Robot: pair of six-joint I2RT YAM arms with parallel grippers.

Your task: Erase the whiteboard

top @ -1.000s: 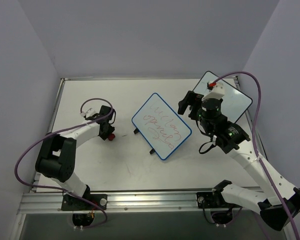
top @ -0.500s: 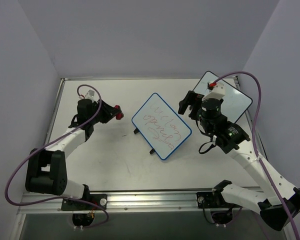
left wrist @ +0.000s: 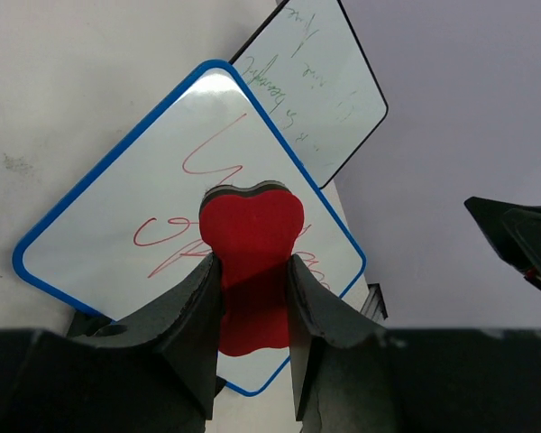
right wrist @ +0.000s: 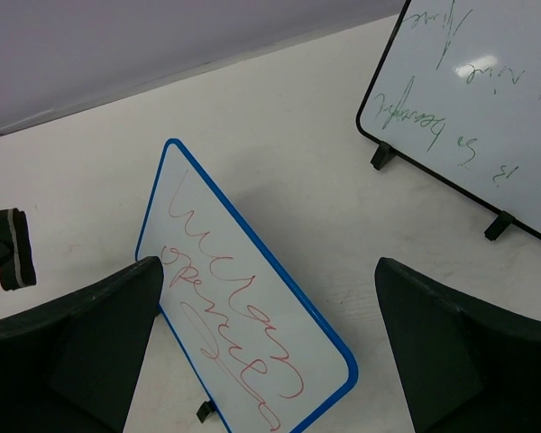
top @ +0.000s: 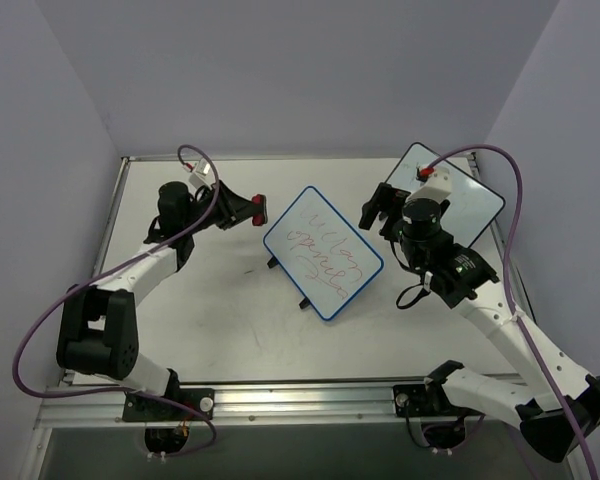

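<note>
A blue-framed whiteboard [top: 323,251] with red scribbles stands tilted on small feet at the table's middle; it also shows in the left wrist view [left wrist: 135,225] and the right wrist view [right wrist: 243,334]. My left gripper [top: 248,210] is shut on a red eraser [left wrist: 251,262] with a black felt layer and holds it just left of the board's upper left edge, above the table. The eraser shows at the left edge of the right wrist view [right wrist: 16,248]. My right gripper [top: 380,208] is open and empty, right of the board.
A second, black-framed whiteboard [top: 460,200] with faint green writing stands at the back right, behind my right arm; it also shows in the right wrist view [right wrist: 473,108]. Purple cables loop off both arms. Walls close in the table's back and sides.
My left arm has lifted the eraser off the table at the left and swung it right and back, up to the board's left edge. The right arm has barely moved.
</note>
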